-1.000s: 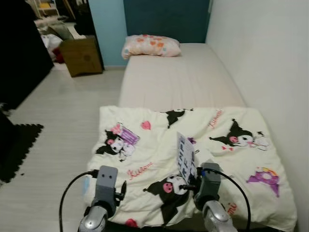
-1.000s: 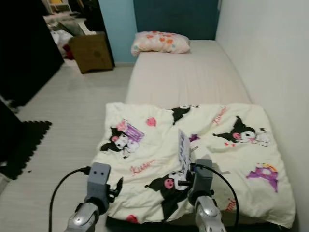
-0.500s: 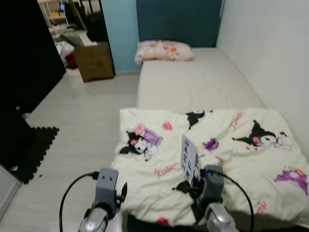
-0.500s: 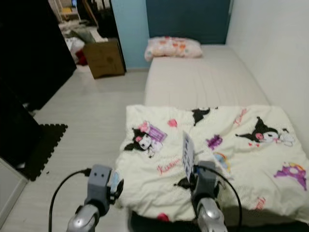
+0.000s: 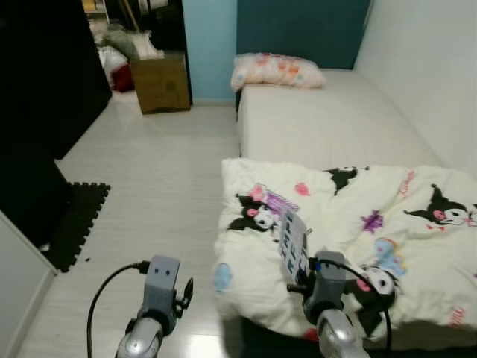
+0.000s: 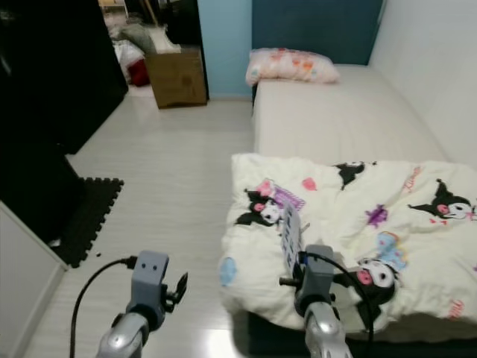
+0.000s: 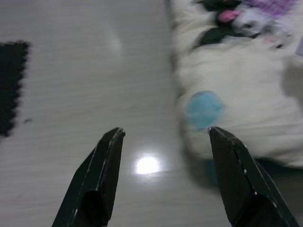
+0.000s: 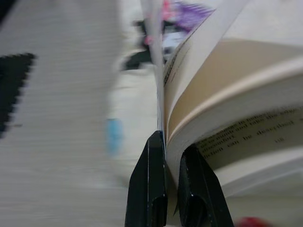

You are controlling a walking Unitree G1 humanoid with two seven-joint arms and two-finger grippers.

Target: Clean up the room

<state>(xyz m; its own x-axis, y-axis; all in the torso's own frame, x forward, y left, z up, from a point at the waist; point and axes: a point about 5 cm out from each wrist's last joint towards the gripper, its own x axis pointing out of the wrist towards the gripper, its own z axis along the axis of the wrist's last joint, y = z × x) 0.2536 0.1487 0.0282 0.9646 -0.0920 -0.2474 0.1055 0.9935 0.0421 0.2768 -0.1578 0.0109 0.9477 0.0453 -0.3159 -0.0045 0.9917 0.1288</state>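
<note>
The right gripper [image 8: 165, 156] is clamped on a paperback book [image 5: 294, 245], holding it upright above the near corner of the cartoon-print blanket [image 5: 350, 239] on the bed [image 5: 328, 119]. The left gripper [image 7: 163, 135] hangs over the pale floor [image 5: 164, 171], fingers apart.

Glossy pale plank floor [image 5: 164, 171] catching glare, soft printed cloth duvet [image 5: 358, 246], matt paper book [image 8: 222, 94], cardboard box [image 5: 160, 83] at eleven o'clock.

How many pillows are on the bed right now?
1: the pillow lies at the head of the mattress, against the dark headboard. Another could be hidden under the blanket.
</note>
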